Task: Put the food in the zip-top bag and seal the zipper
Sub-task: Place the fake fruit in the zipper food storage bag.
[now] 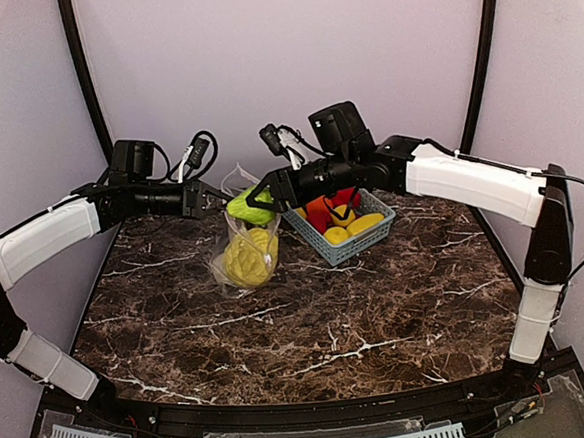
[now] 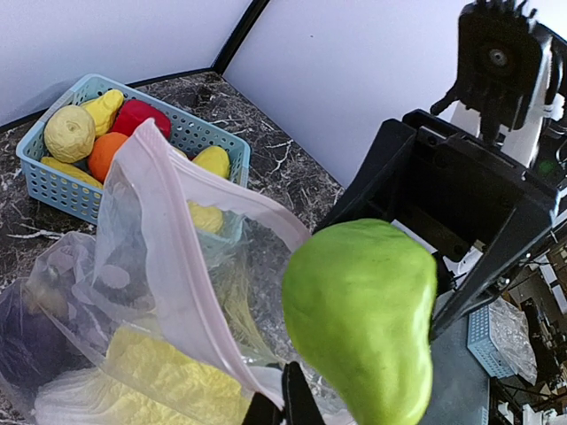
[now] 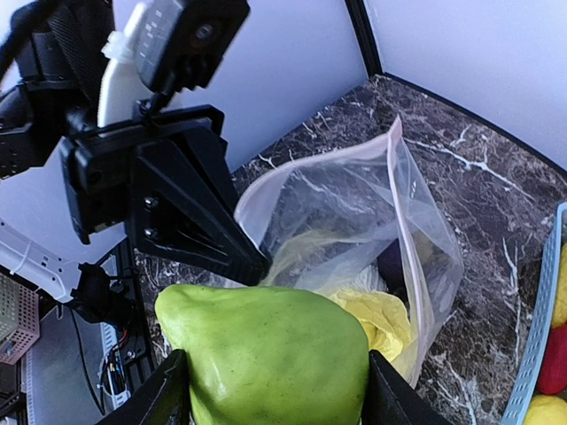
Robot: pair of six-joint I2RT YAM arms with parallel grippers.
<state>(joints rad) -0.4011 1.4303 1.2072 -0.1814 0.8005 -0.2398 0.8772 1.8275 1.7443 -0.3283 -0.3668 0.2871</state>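
Note:
The zip-top bag (image 1: 244,254) stands on the table with its mouth held up. My left gripper (image 2: 282,407) is shut on the mouth edge by the pink zipper (image 2: 168,230). Inside the bag lie a yellow cabbage (image 2: 168,381) and a dark purple eggplant (image 2: 35,328). My right gripper (image 3: 276,390) is shut on a green fruit (image 3: 270,354), which hangs just above the open mouth, beside the left gripper (image 1: 215,199). More food, red, orange and yellow pieces (image 2: 115,133), sits in the basket.
The light blue slatted basket (image 1: 359,246) stands just right of the bag, at the back of the marble table. Black frame posts (image 1: 87,83) and pale walls close in the back and sides.

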